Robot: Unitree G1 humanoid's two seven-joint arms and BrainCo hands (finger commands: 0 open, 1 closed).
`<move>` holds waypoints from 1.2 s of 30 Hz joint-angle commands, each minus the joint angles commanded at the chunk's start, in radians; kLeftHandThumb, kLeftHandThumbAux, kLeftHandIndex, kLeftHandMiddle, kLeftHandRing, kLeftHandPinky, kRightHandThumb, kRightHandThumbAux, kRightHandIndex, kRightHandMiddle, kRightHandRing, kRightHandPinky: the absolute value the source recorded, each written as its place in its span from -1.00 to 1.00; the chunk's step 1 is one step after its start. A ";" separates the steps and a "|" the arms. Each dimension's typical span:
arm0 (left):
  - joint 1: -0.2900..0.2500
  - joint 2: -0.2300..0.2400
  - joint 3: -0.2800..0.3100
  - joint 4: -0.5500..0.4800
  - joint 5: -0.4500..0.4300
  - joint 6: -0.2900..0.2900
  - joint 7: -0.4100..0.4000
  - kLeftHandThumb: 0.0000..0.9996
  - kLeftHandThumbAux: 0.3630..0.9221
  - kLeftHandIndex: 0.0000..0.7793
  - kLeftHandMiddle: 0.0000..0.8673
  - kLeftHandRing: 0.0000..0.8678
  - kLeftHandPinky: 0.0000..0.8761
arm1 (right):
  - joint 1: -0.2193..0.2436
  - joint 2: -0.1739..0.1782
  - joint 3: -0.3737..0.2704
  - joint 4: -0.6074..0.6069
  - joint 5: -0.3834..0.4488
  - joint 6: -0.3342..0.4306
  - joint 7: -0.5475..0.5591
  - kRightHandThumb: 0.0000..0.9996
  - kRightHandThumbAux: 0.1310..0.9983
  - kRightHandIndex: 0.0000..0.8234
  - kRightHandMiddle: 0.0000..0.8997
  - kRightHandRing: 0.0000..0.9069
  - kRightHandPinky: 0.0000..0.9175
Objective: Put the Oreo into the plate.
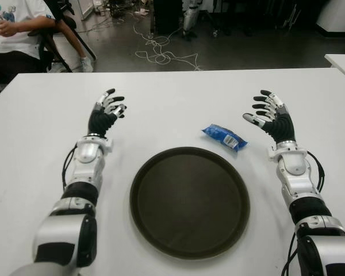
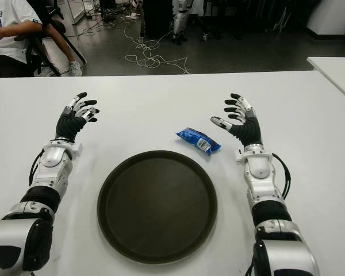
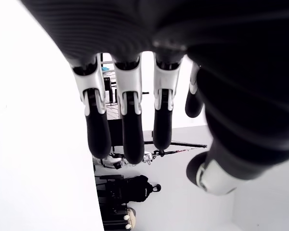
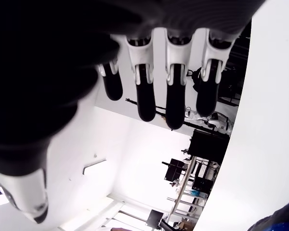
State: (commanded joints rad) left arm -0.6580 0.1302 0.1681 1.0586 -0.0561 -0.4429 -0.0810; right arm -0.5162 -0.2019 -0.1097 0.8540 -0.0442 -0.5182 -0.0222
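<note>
A blue Oreo packet (image 1: 225, 137) lies on the white table just beyond the far right rim of the round dark plate (image 1: 190, 199). My right hand (image 1: 267, 114) is to the right of the packet, a short gap away, fingers spread and holding nothing; a blue corner of the Oreo packet (image 4: 279, 222) shows in its wrist view. My left hand (image 1: 107, 108) shows at the far left of the plate, well away from the packet, fingers relaxed and empty.
The white table (image 1: 172, 98) stretches beyond both hands. A seated person (image 1: 14, 29) is at the far left corner, past the table edge. Cables (image 1: 161, 54) lie on the floor behind. A second white table (image 1: 342, 60) edge shows at the right.
</note>
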 joint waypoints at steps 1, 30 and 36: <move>0.000 0.000 0.000 0.000 0.000 0.000 0.001 -0.08 0.27 -0.65 -0.38 -0.27 -0.10 | -0.001 0.000 0.000 0.002 0.001 -0.001 0.001 -1.00 0.20 -0.54 -0.40 -0.39 -0.37; -0.004 0.001 -0.001 0.010 0.006 0.002 0.005 -0.04 0.29 -0.66 -0.38 -0.26 -0.10 | -0.005 -0.006 -0.001 0.020 -0.001 -0.028 0.008 -1.00 0.12 -0.53 -0.39 -0.38 -0.35; -0.006 0.000 0.003 0.012 0.000 0.002 -0.002 -0.07 0.34 -0.67 -0.39 -0.27 -0.10 | -0.008 -0.009 0.003 0.027 -0.008 -0.029 0.004 -1.00 0.09 -0.53 -0.40 -0.38 -0.36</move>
State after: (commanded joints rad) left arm -0.6637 0.1303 0.1710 1.0702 -0.0558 -0.4410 -0.0827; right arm -0.5243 -0.2110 -0.1070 0.8811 -0.0522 -0.5476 -0.0183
